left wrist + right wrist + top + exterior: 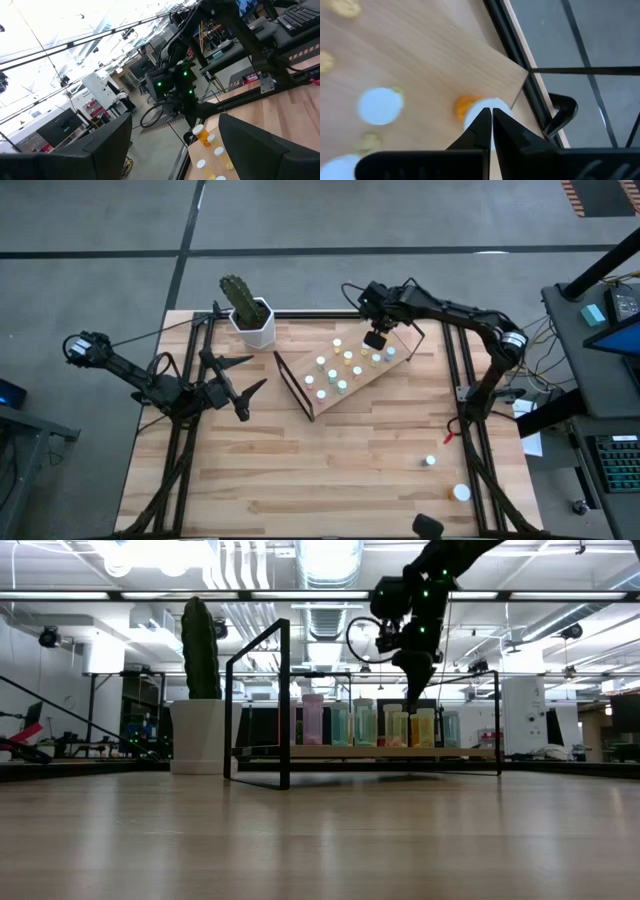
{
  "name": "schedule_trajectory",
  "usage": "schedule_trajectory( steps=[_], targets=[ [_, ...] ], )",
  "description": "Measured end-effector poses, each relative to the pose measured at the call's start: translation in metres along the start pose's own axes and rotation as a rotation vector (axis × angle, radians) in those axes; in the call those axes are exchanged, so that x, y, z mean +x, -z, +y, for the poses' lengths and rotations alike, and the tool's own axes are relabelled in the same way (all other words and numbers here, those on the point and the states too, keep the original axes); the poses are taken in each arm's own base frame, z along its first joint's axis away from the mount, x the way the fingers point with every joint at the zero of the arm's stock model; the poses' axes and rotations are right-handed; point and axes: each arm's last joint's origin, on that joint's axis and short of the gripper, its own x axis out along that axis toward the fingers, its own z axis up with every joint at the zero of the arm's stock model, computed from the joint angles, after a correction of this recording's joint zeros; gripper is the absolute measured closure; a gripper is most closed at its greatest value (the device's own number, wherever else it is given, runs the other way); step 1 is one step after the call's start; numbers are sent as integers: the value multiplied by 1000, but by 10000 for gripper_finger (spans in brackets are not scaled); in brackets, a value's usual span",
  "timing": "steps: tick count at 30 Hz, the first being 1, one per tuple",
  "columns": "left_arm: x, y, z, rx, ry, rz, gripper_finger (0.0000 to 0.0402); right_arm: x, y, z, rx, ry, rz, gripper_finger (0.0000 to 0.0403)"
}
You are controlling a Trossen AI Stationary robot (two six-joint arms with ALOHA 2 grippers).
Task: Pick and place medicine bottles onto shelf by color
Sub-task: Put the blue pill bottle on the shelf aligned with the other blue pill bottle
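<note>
Right gripper (376, 340) sits over the far end of the shelf (400, 366), dark fingers pressed together, nothing pinched. Directly under its tips: an orange bottle (470, 107) with a round white cap, upright, long axis vertical. Shelf is a flat light-wood board on thin black wire, its length running diagonally away from the gripper. Left gripper (243, 387) waits spread wide, well apart.
</note>
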Motion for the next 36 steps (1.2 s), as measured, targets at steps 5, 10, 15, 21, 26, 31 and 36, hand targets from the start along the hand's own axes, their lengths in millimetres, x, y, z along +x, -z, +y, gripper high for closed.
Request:
schedule_trajectory(
  steps=[5,10,15,21,26,31,36],
  targets=[
    [0,0,0,-8,5,-5,121,-26,0,17,2,-12,-76,394],
    [2,-1,-6,-59,62,-50,121,-60,-1,48,-42,-48,-205,394],
    [6,-3,-18,-156,157,-108,121,-91,5,87,-125,-114,-397,394],
    [14,1,-42,-280,238,-78,121,-105,29,133,-204,-210,-604,394],
    [22,4,-62,-282,248,-68,121,-98,48,160,-265,-251,-837,394],
    [29,2,-72,-257,211,-109,121,-80,65,172,-258,-275,-981,394],
    [33,2,-74,-265,188,-123,121,-60,79,176,-249,-285,-981,394]
  ],
)
